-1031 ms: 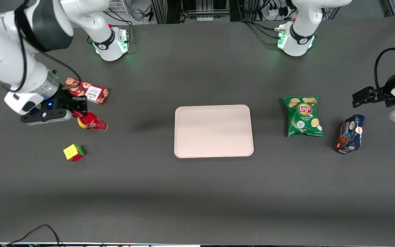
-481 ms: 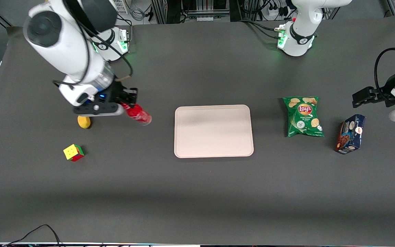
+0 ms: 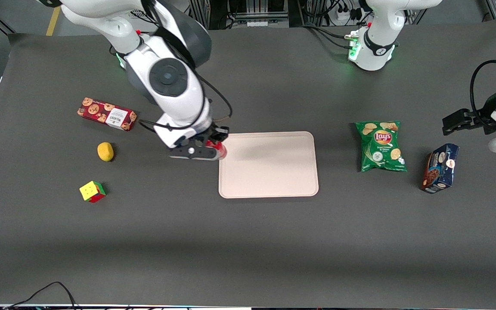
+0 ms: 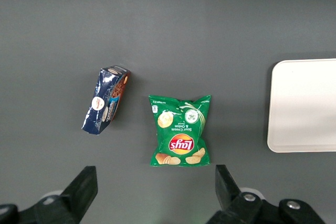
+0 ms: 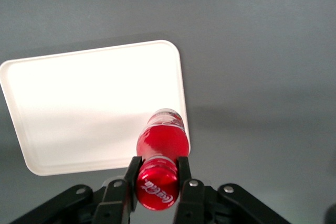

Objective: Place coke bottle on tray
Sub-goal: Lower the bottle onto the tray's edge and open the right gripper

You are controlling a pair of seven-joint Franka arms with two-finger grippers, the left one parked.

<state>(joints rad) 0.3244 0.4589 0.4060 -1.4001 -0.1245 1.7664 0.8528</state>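
My right gripper (image 3: 213, 148) (image 5: 157, 174) is shut on the coke bottle (image 5: 161, 142), gripping it at its red cap with the body hanging down. In the front view only a bit of red bottle (image 3: 219, 150) shows under the wrist. It hangs in the air above the tray's (image 3: 269, 165) edge on the working arm's side. In the right wrist view the bottle's base is over the rim of the pale tray (image 5: 89, 108). The tray has nothing on it.
A red cookie box (image 3: 106, 114), a yellow lump (image 3: 105, 151) and a colour cube (image 3: 92, 191) lie toward the working arm's end. A green Lay's bag (image 3: 380, 146) and a blue box (image 3: 439, 168) lie toward the parked arm's end; both show in the left wrist view, the bag (image 4: 181, 129) and the box (image 4: 105, 107).
My gripper has carried the bottle from beside the yellow lump across the table to the tray's edge. The cookie box, hidden half a second ago, shows again.
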